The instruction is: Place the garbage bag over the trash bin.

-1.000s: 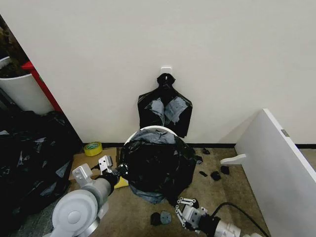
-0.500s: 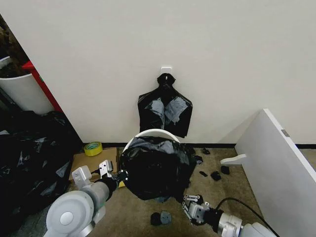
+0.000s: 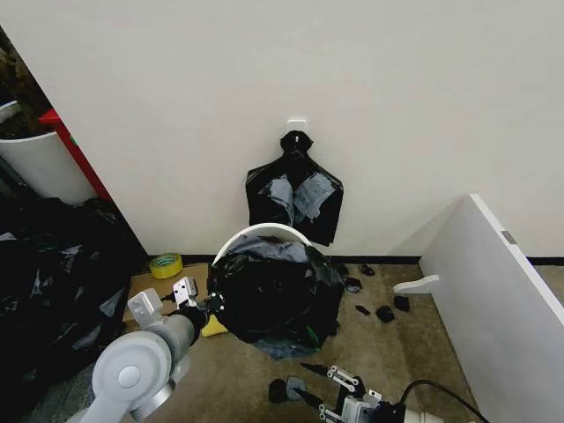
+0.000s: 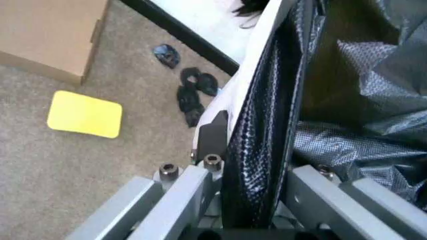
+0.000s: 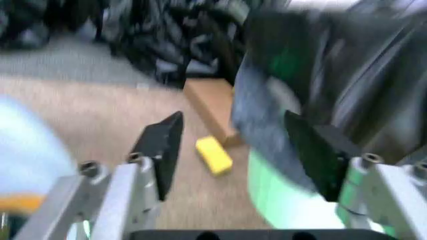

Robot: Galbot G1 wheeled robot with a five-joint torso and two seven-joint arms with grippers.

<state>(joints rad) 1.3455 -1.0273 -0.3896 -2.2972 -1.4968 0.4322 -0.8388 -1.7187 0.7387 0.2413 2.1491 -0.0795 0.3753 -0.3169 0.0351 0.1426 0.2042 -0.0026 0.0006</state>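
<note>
The glossy black garbage bag (image 3: 278,295) is draped over the round white trash bin, whose rim (image 3: 256,232) shows behind the bag's top. My left gripper (image 3: 210,306) is at the bag's left edge. In the left wrist view it (image 4: 257,155) is shut on the garbage bag (image 4: 267,135), right beside the white bin wall (image 4: 257,65). My right gripper (image 3: 310,383) hovers well above the carpet in front of the bin, clear of the bag. It (image 5: 237,150) is open with nothing between its fingers, and the bag (image 5: 333,65) and the bin's pale green base (image 5: 280,195) lie beyond it.
A knot-topped bunch of black bags (image 3: 293,198) hangs on the wall behind the bin. A big heap of black plastic (image 3: 53,282) and a white cylinder with red edging (image 3: 35,159) stand at the left. Tape roll (image 3: 165,264), cardboard (image 3: 145,291), black scraps (image 3: 379,311), leaning white board (image 3: 493,300).
My right gripper has drawn back from the bag's front hem and now stands open. The bag's front has dropped and hangs over the bin. The left gripper has barely moved.
</note>
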